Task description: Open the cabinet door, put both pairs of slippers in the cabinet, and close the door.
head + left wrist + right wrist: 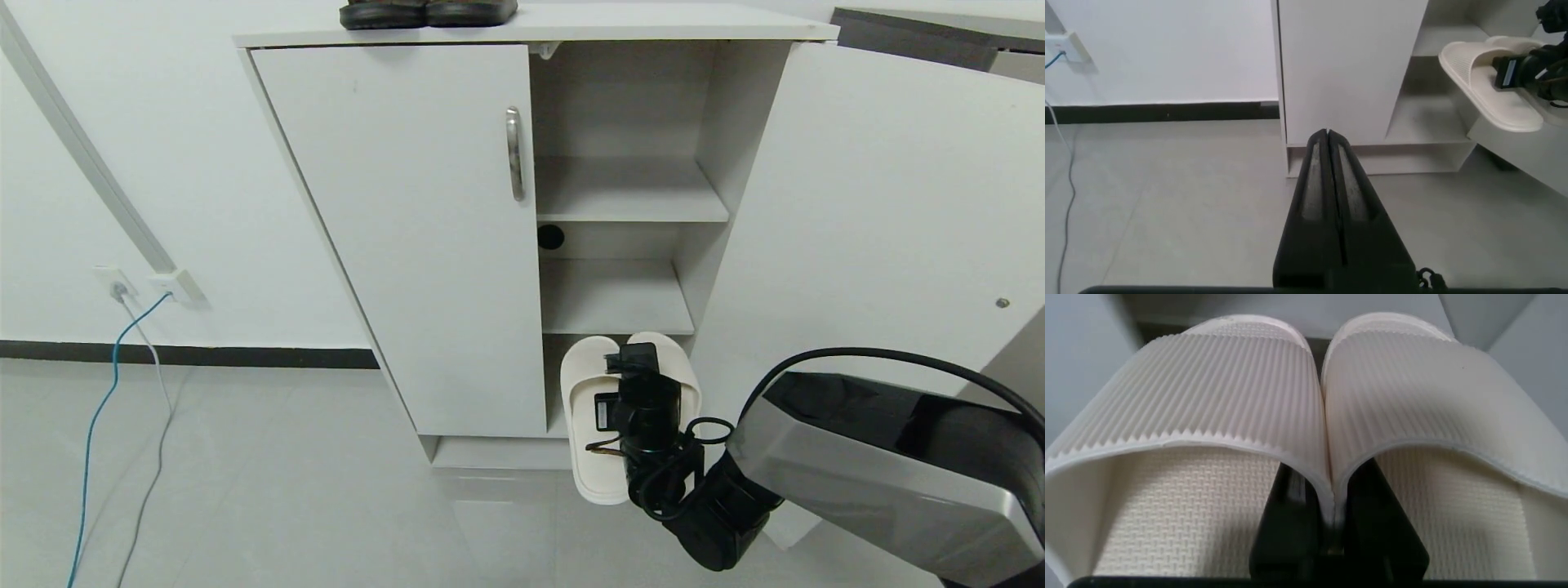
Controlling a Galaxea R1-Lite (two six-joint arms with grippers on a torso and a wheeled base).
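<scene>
A white cabinet [392, 245] stands against the wall with its right door [882, 212] swung open and its left door shut. My right gripper [624, 359] is shut on a pair of cream slippers [596, 408], pinching their inner edges together in front of the bottom shelf opening [559, 384]. In the right wrist view the two ribbed slipper straps [1315, 400] sit side by side over the fingers [1290, 523]. My left gripper [1327, 143] is shut and empty, hanging low over the floor before the cabinet base. A dark pair of shoes [429, 12] sits on the cabinet top.
The middle shelf [612, 298] and upper shelf [629, 192] are bare. A blue cable [98, 408] and a grey cable run down from wall sockets [147, 284] at the left. Grey tiled floor [286, 506] lies open in front of the cabinet.
</scene>
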